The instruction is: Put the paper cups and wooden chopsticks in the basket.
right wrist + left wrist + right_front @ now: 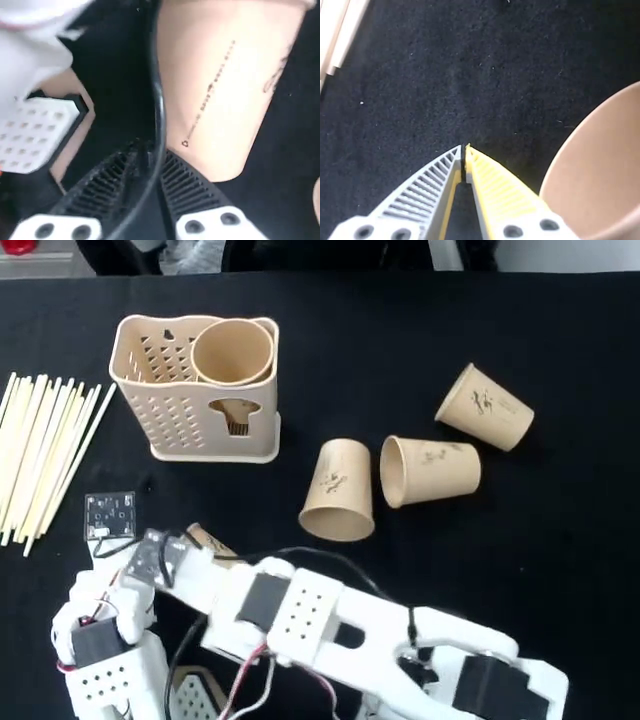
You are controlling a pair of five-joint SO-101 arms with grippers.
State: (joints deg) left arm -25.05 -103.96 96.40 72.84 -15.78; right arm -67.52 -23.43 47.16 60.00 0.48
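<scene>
One paper cup (600,175) lies just beside the left jaws.

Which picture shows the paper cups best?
The high view: four cups lie loose, a fifth stands in the basket. The left wrist view catches a cup's edge, the right wrist view a cup's side up close.

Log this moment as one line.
basket: one cup inside | table: three cups on sides, fourth cup by left hand, chopsticks loose | left hand: shut, empty | right hand: shut, empty
</scene>
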